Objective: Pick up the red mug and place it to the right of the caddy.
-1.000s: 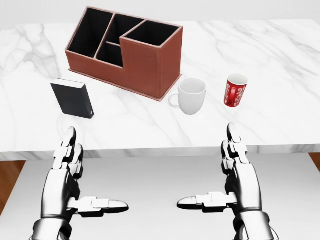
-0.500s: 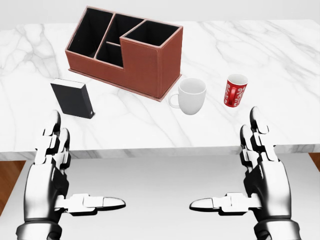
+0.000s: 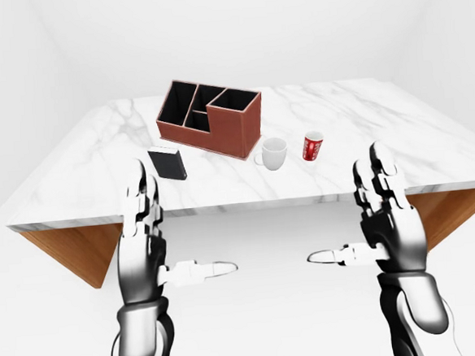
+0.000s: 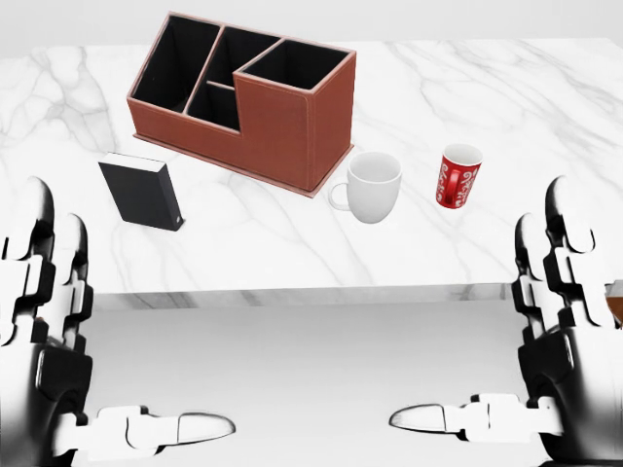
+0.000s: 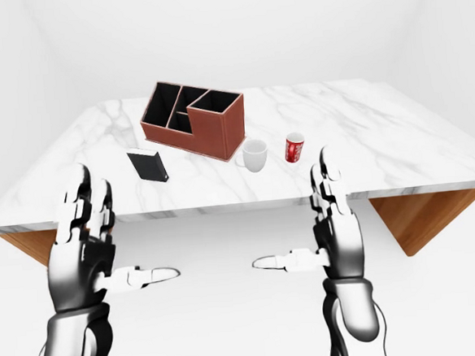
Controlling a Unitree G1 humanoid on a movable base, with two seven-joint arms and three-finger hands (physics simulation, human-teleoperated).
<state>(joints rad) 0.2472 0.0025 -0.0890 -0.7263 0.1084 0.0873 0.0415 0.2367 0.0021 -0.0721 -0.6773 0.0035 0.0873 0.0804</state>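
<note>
The red mug (image 4: 458,175) stands upright on the white marble table (image 4: 545,117), right of centre in the head view. The brown caddy (image 4: 243,97), with dark compartments, stands at the upper left of it, with a white mug (image 4: 370,187) between them. My left hand (image 3: 156,241) and right hand (image 3: 369,218) are both open and empty, fingers up and thumbs pointing inward, held below the table's near edge. The right hand is below and right of the red mug, apart from it.
A small black box (image 4: 142,191) stands on the table below the caddy's left end. The table's wooden underside (image 3: 71,247) shows at both lower corners in the left-eye view. White floor and walls surround the table.
Both hands have moved outward and higher in the head view, the left to the left edge and the right to the right edge. The table's things have not moved.
</note>
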